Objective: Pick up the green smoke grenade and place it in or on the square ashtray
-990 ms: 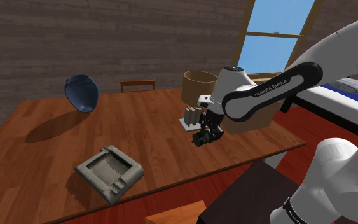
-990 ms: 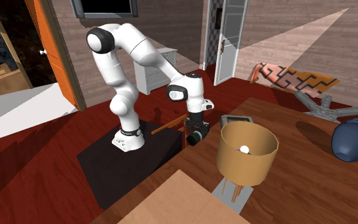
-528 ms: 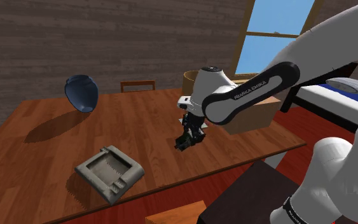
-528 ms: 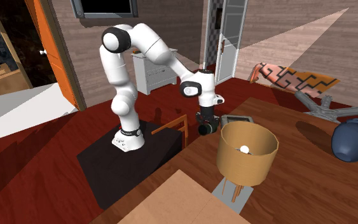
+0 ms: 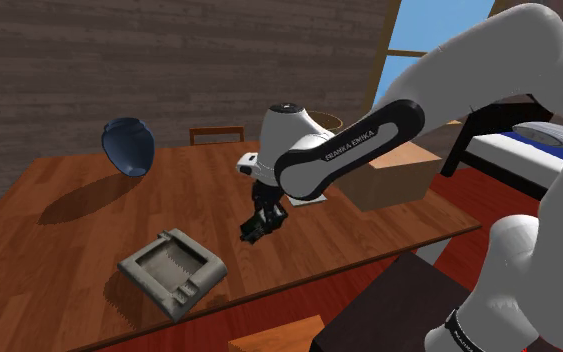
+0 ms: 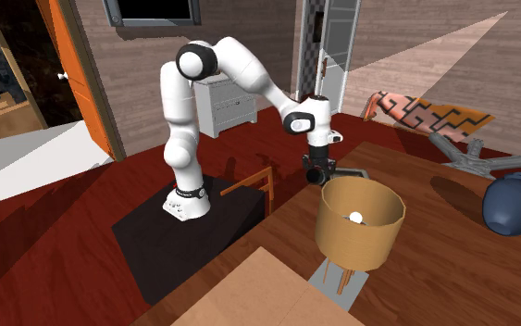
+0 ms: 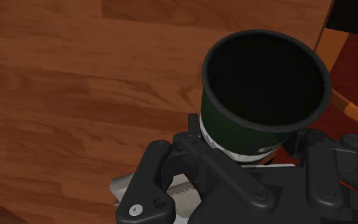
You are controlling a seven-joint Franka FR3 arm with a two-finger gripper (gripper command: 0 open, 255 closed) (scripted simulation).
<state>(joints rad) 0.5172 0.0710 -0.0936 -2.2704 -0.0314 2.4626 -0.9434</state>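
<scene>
My gripper point(image 5: 256, 228) hangs above the wooden table point(image 5: 79, 205), shut on the green smoke grenade point(image 7: 263, 95), a dark green cylinder with a pale band near the fingers. In the wrist view the black fingers point(image 7: 155, 184) clasp its lower end, and its dark round end faces the camera. The square ashtray point(image 5: 174, 270) is grey with a ribbed inside and lies near the table's front edge, a short way to the shoulder view's left of and below the gripper. In the second exterior view the gripper point(image 6: 318, 171) hovers beside the ashtray point(image 6: 349, 173), which the lampshade partly hides.
A blue vase point(image 5: 127, 145) stands at the far left of the table, with a chair back point(image 5: 217, 133) behind the table. A cardboard box point(image 5: 394, 172) sits to the arm's right. A tan lampshade point(image 6: 360, 220) stands close to the gripper. A bed point(image 5: 539, 150) lies beyond.
The arm has swung towards the shoulder view's left, carrying the grenade away from the lamp and closer to the ashtray. The ashtray has not moved.
</scene>
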